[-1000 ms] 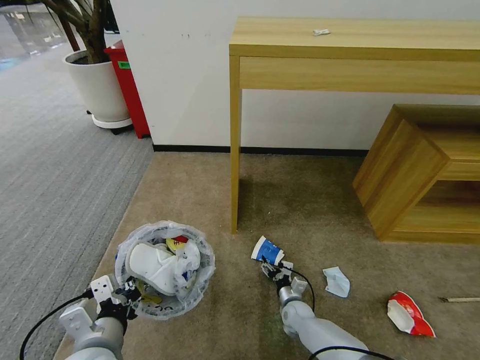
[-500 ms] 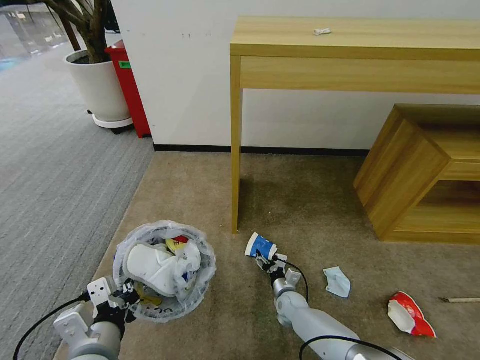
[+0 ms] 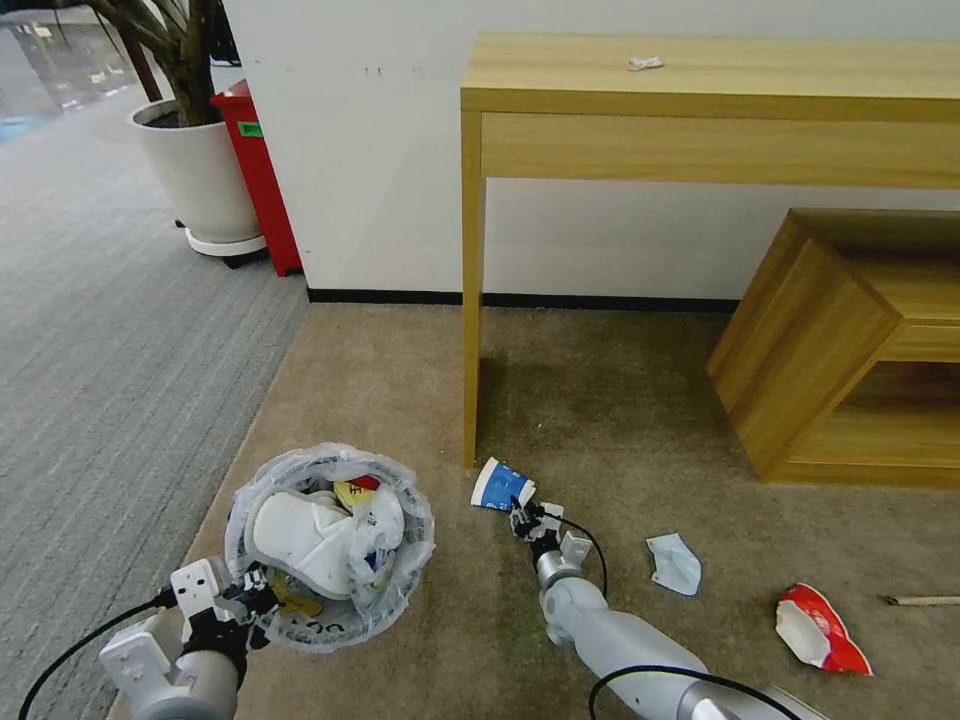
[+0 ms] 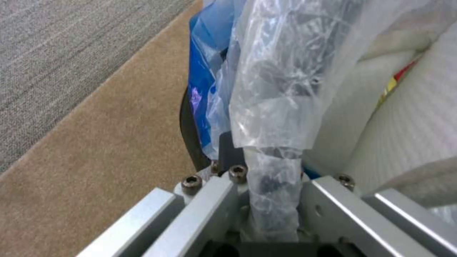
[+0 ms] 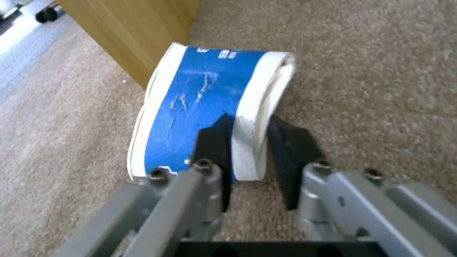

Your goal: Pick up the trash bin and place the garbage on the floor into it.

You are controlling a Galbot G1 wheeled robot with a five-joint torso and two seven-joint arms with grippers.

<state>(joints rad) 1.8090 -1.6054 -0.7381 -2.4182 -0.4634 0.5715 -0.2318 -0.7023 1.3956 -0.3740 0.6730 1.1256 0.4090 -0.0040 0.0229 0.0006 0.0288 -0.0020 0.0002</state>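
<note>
The right gripper (image 3: pixel 520 515) pinches the flattened rim of the blue-and-white paper cup (image 3: pixel 500 485), which has travelled toward ten o'clock since a second ago and now sits close beside the foot of the wooden table leg (image 3: pixel 469 400) on the beige carpet (image 3: pixel 600 420). At eight o'clock in the head view, the left gripper (image 3: pixel 250 598) stays clamped on the bagged rim of the trash bin (image 3: pixel 330 540), already holding a white slipper (image 3: pixel 300 535) and wrappers, barely shifted. The pale blue mask (image 3: pixel 673 562), red wrapper (image 3: pixel 820 628) and wooden stick (image 3: pixel 920 600) lie unmoved around four o'clock.
</note>
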